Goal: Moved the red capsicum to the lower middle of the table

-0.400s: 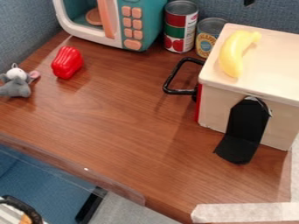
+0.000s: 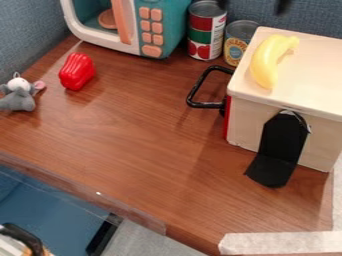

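While the pincer (image 2: pixel 254 4) hangs at the top edge of our view, its fingers spread and gripping nothing, we look left for the target. There it is: the red capsicum (image 2: pixel 77 71), lying on its side at the upper left of the tabletop (image 2: pixel 147 135), between the plush mouse (image 2: pixel 18 94) and the toy microwave (image 2: pixel 162 30) but touching neither. That spacing should help us, we reckon, since both fingers need room to drop around it. They're parted, which suits a grasp about to be made, and we judge the job is at its very start. Over at the back, the large can (image 2: pixel 206 30) and small can (image 2: pixel 239 40) stand upright near the wall, out of the way of a carry to the lower middle. The wooden box (image 2: pixel 247 120) holds the right side, the banana (image 2: pixel 267 60) resting on its lid; we'd keep left of its black handle (image 2: pixel 195 92), which juts toward the route. Rounded and glossy, the capsicum could roll if pinched off-centre, so we'd want it squarely across its middle.
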Robot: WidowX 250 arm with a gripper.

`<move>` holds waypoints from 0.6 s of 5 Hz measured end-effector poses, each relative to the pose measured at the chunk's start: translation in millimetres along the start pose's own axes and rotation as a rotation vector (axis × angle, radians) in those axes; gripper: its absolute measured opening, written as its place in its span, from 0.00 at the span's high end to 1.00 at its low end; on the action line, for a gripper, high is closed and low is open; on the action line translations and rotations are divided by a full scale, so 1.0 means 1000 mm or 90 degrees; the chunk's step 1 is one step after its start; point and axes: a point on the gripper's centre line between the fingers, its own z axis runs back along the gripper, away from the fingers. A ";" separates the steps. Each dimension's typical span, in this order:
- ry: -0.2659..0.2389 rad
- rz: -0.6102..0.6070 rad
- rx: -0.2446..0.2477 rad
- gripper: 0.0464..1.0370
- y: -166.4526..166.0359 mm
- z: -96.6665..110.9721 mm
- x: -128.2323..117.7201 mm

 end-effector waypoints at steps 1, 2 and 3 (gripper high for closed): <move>0.009 0.037 0.041 0.04 0.051 -0.021 0.013; 0.021 0.045 0.085 0.04 0.093 -0.058 0.019; 0.034 0.042 0.136 0.04 0.147 -0.096 0.016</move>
